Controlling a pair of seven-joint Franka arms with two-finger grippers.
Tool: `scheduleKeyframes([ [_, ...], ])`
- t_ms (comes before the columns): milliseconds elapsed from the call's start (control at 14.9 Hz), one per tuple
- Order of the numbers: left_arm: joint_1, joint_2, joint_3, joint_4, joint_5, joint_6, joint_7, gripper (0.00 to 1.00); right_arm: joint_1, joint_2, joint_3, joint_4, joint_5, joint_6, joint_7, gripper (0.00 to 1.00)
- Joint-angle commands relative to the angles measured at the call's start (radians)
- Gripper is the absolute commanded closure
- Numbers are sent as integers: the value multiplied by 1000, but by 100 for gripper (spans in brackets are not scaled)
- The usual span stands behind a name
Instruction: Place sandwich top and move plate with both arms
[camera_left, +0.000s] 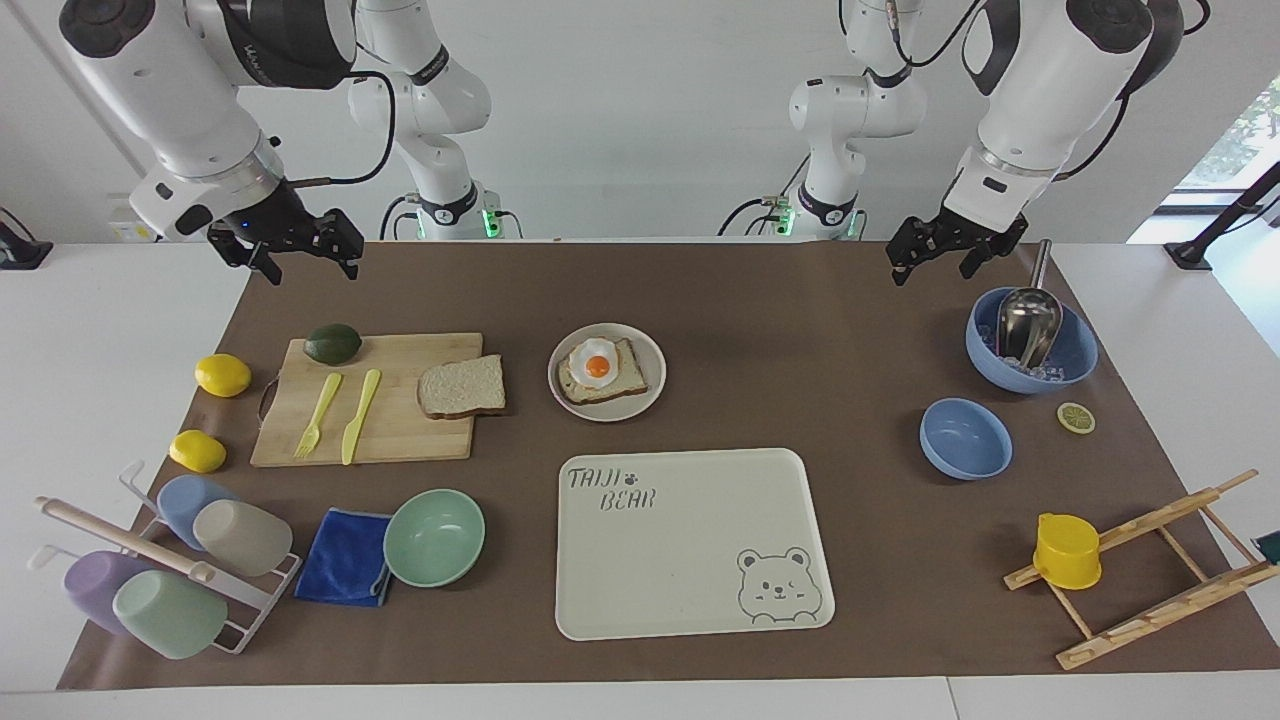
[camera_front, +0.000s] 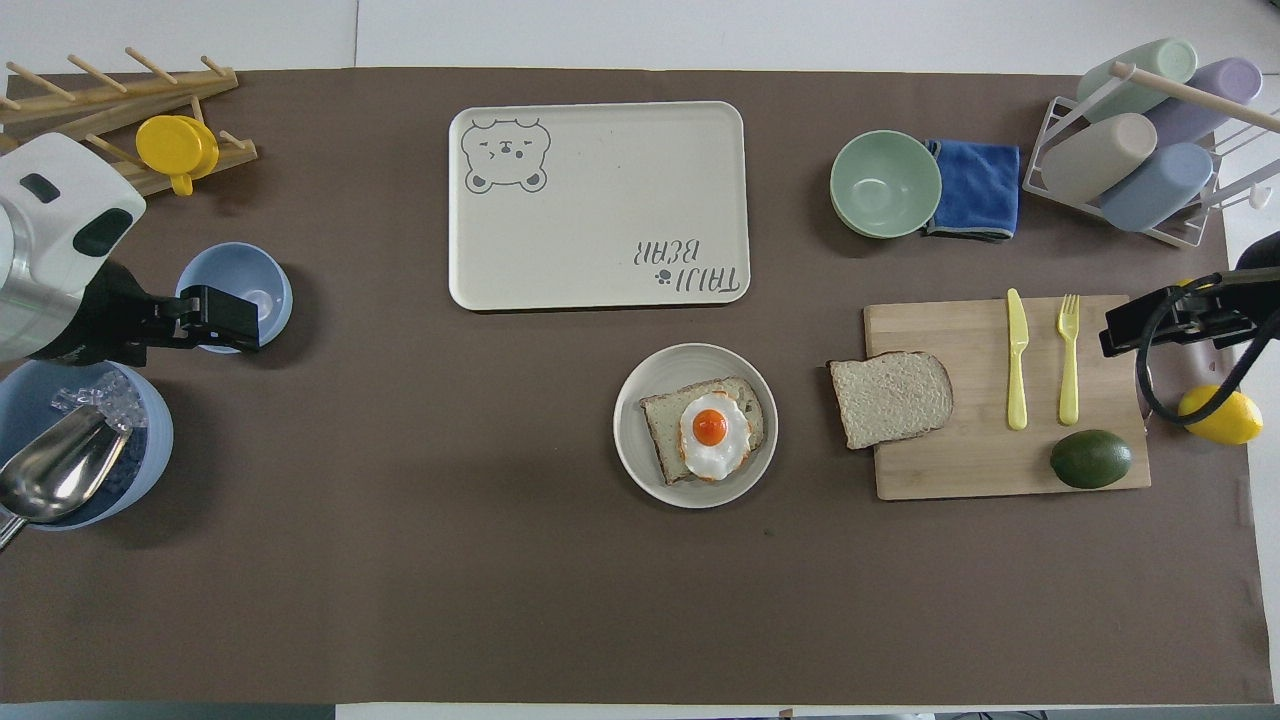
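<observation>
The sandwich top lies flat on the wooden cutting board, at the board's edge beside the plate. The plate sits mid-table and holds a bread slice with a fried egg. My right gripper hangs open and empty, raised over the cutting board's end near the lemons. My left gripper hangs open and empty over the small blue bowl. Both arms wait.
The bear-printed tray lies farther from the robots than the plate. A mint bowl, blue cloth and cup rack stand toward the right arm's end. A blue bowl with ice and scoop and a wooden rack with a yellow cup stand toward the left arm's end.
</observation>
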Motion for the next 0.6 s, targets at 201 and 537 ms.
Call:
scheduleKeyframes([
  [201,9,-13,-4,-6,-2,8,-8,0,4,-13,11,-17,-37,27,16,0],
  [537,9,-13,-4,-5,-2,8,0,0,3,-15,11,-20,-36,24,16,0],
])
